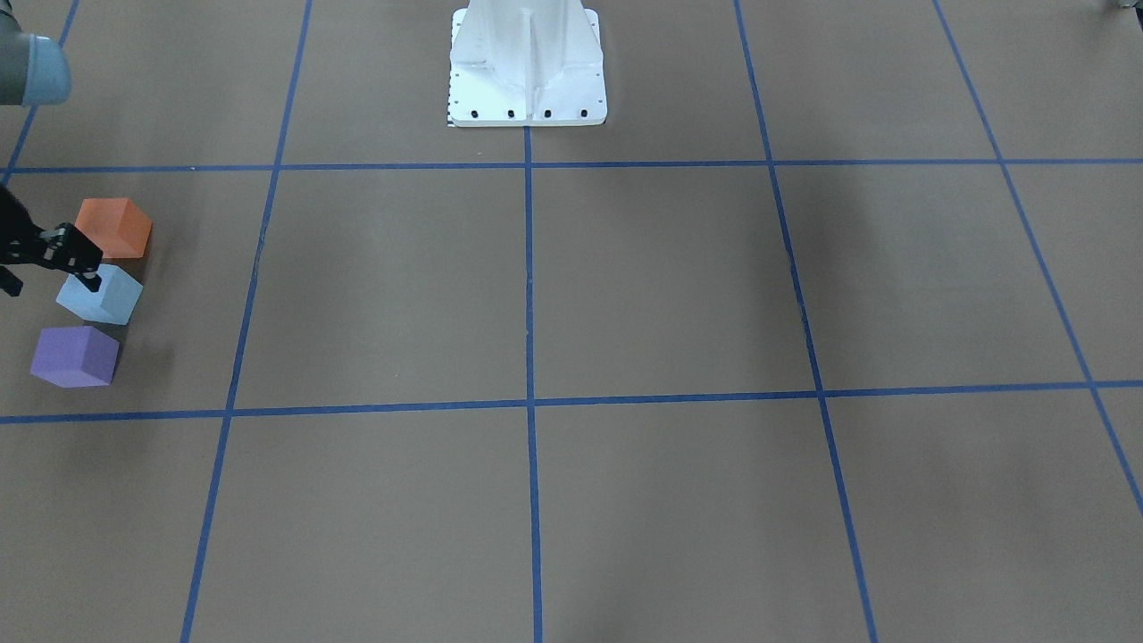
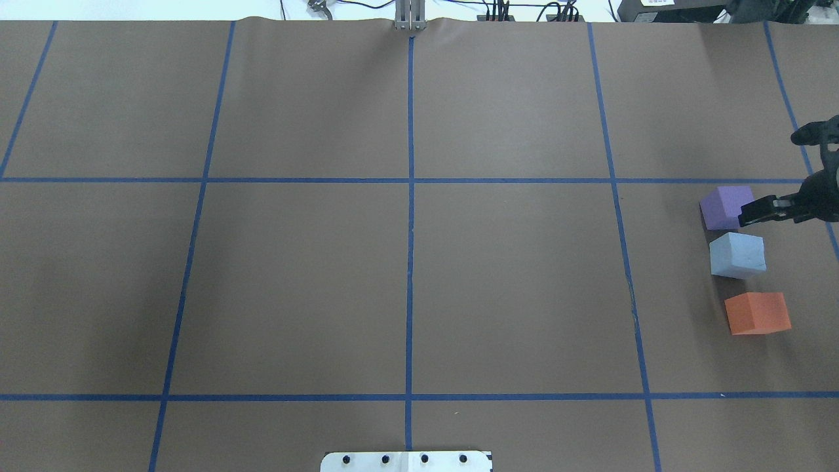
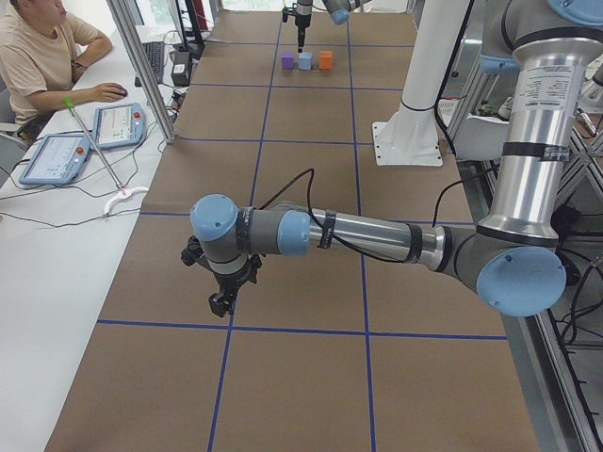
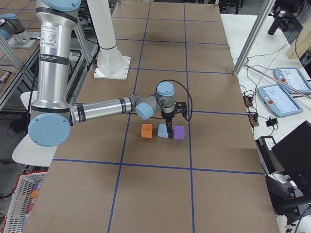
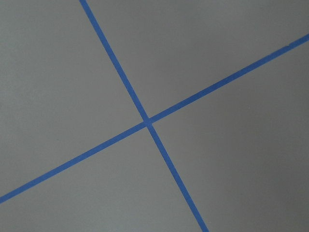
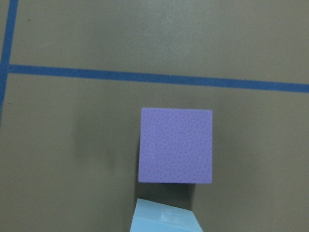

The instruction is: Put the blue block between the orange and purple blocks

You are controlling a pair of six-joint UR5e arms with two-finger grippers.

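Note:
The light blue block (image 1: 100, 296) rests on the table in a row, with the orange block (image 1: 112, 226) on one side and the purple block (image 1: 74, 355) on the other, small gaps between them. My right gripper (image 1: 85, 275) hovers just above the blue block, looks open and holds nothing. The right wrist view looks down on the purple block (image 6: 176, 145), with the blue block's edge (image 6: 164, 217) at the bottom. My left gripper (image 3: 221, 303) hangs over bare table far from the blocks. I cannot tell whether it is open or shut.
The brown table is crossed by blue tape lines (image 2: 409, 216). The white robot base (image 1: 527, 67) stands at the middle of the robot's side. An operator (image 3: 42, 56) sits at a side desk with tablets. The blocks lie near the table's right end (image 2: 813, 328).

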